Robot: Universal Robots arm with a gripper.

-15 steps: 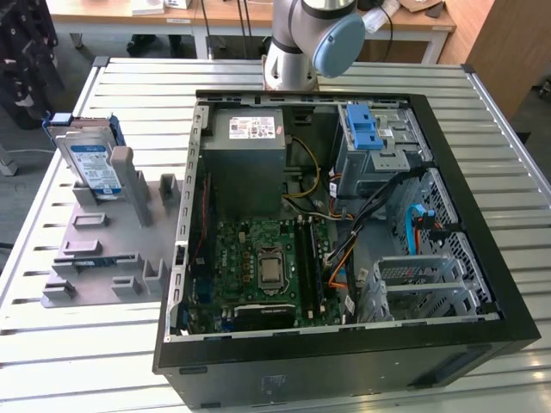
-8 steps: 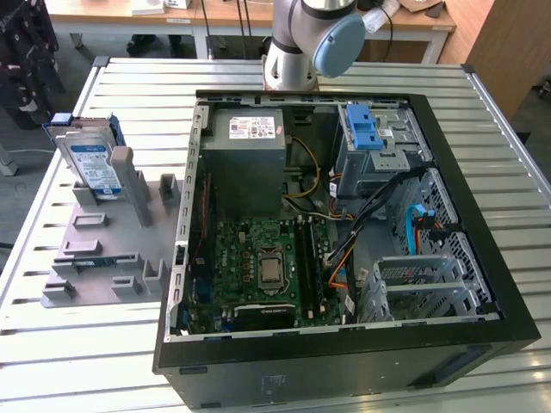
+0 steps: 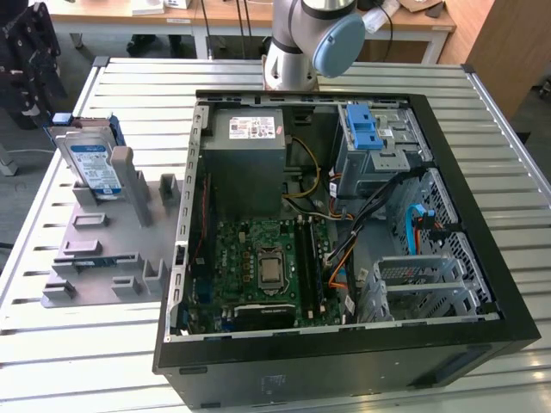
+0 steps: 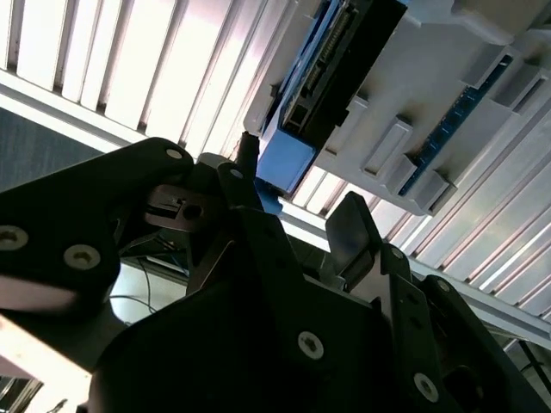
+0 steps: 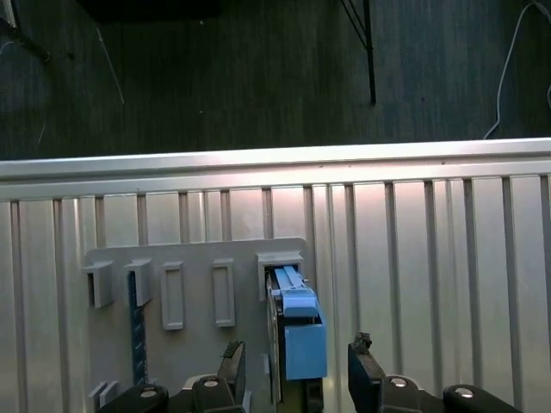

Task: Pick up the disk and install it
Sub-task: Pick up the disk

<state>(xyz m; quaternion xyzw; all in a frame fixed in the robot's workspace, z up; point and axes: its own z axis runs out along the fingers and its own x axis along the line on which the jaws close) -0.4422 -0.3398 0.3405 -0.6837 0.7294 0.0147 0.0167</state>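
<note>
Disk (image 3: 93,163), a flat rectangular silver hard drive with a blue-and-white label and a thin blue plastic frame, stands on edge in a slot of a pale grey plastic fixture plate (image 3: 103,249). The plate lies on the slatted aluminium bench (image 3: 77,370), toward the exterior view's left, beside the open black computer case (image 3: 344,348).

The exterior view gives the labelled face. The first wrist view shows the disk (image 5: 297,331) end-on, a narrow blue-capped edge rising from the fixture plate (image 5: 198,267). The second wrist view shows its dark side with the connector strip (image 4: 340,52).

In the first wrist view the gripper (image 5: 297,360) has its two black fingers (image 5: 234,361) apart, one on each side of the disk's blue end. A gap shows on both sides, so nothing is clamped. In the second wrist view the gripper (image 4: 297,185) sits close to that same blue end.

A raised grey post (image 3: 122,168) of the plate stands just beside the disk and covers part of its edge. A thin blue strip (image 5: 136,318) sits in another slot.

Inside the case are a grey metal power-supply box with a white sticker (image 3: 245,155), a grey metal drive cage with a chunky blue latch (image 3: 370,138) and a green circuit board (image 3: 258,267). Black and orange cables (image 3: 379,202) cross between cage and board.
</note>
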